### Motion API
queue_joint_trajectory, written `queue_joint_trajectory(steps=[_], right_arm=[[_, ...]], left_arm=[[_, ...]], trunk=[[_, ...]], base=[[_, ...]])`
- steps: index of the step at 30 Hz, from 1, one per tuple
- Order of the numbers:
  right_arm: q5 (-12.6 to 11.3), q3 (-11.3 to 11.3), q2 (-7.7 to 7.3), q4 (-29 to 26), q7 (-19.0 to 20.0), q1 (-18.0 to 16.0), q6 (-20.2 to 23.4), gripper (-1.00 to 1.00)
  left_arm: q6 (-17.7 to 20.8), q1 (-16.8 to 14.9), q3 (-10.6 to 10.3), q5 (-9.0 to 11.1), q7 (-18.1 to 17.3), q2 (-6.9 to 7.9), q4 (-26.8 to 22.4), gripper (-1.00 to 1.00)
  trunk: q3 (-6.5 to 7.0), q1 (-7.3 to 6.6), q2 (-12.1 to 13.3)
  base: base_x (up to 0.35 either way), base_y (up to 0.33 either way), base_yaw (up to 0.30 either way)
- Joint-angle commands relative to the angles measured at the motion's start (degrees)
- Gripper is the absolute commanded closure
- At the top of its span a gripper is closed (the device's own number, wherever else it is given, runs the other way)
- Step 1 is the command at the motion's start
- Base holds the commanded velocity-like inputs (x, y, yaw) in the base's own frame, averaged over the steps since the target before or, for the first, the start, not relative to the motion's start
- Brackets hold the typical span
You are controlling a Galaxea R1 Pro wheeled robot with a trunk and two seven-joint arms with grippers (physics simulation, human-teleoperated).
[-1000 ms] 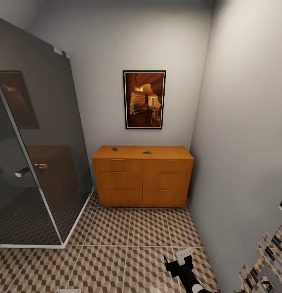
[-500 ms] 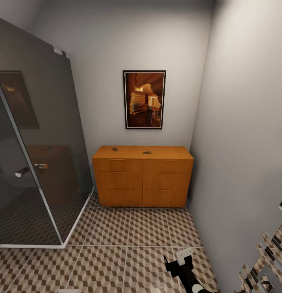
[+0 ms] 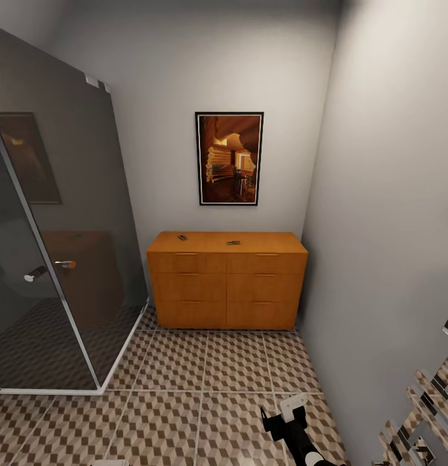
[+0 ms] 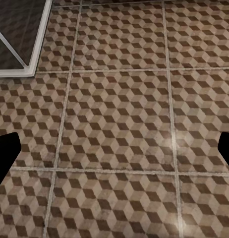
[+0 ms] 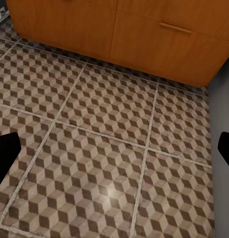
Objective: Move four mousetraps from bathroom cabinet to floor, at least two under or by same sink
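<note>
1. Nothing has moved since the earlier pictures: the head view is the same, and my right gripper (image 3: 283, 414) hangs at the same spot low over the floor (image 3: 185, 375).
2. My right gripper is spread wide. In the right wrist view its two dark fingertips (image 5: 5, 151) sit at opposite edges of the picture, with bare tile between them.
3. My left gripper (image 4: 114, 148) is spread wide too. Its dark fingertips (image 4: 4, 151) stand far apart over patterned tile, holding nothing.
4. The cabinet (image 3: 227, 281) stands ahead of my right gripper, well apart from it, against the back wall. In the right wrist view its lower drawers (image 5: 119, 29) rise just beyond the tiles.
5. Two mousetraps lie on the cabinet top, well apart from each other: one (image 3: 182, 237) toward the left end, one (image 3: 233, 243) near the middle. They are too small to make out in detail.
6. A glass shower screen (image 3: 49, 246) stands ahead and to the left of my grippers; its white base corner (image 4: 30, 69) shows beyond my left gripper.
7. A framed picture (image 3: 229, 158) hangs on the wall above the cabinet.
</note>
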Motion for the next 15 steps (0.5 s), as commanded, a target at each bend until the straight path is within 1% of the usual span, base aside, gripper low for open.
queue_joint_trajectory(steps=[1, 15], right_arm=[[0.60, 0.15, 0.01, 0.07, -0.56, -0.03, -0.07, -1.00], [0.60, 0.15, 0.03, 0.07, -0.56, -0.03, -0.07, -1.00]], left_arm=[[-0.30, -0.06, -0.49, 0.47, -0.11, -0.03, 0.21, -1.00], [-0.30, -0.06, -0.49, 0.47, -0.11, -0.03, 0.21, -1.00]], trunk=[[-0.02, 0.02, -0.05], [-0.02, 0.02, -0.05]], base=[[0.000, 0.000, 0.000], [0.000, 0.000, 0.000]])
